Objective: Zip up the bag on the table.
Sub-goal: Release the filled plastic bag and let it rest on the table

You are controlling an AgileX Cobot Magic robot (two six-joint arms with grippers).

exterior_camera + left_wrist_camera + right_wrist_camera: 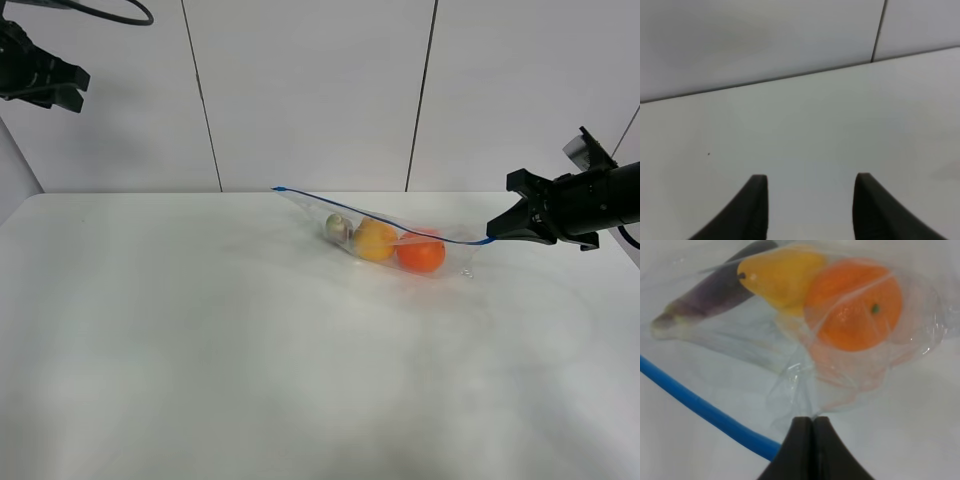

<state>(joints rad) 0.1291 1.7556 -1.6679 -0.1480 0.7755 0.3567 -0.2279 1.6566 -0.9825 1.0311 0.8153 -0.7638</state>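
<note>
Bag [455, 258] lies on worktop [200, 350], right of centre, toward the far edge near the wall.

Right gripper [497, 228]: jaws together, clamped on the end of the blue strip at the bag's right corner.

Left gripper [45, 75]: raised at far left, well apart from the bag. Jaws apart, nothing between them. Its wrist view shows only bare worktop and wall.

Long axis follows the strip, running on a diagonal from the far-left end to the nearer right end at the right gripper. The strip edge is lifted and the body sags beneath it. Inside, in a row along that axis, are eggplant [338, 228], pear [375, 240] and orange [421, 252], with the orange nearest the clamp.

Cannot tell whether the strip is sealed anywhere, and no slider is visible.

Step in hand, as I read it, is anchoring one end so the strip can be run.
- Pull in line with the strip, just taut, and low enough that the fruit doesn't roll.
- Bring the left gripper to the strip, pinch across both tracks, and travel along the axis.
- Risk: the clamp is only on the end of the strip, so it may stretch or slip.
</note>
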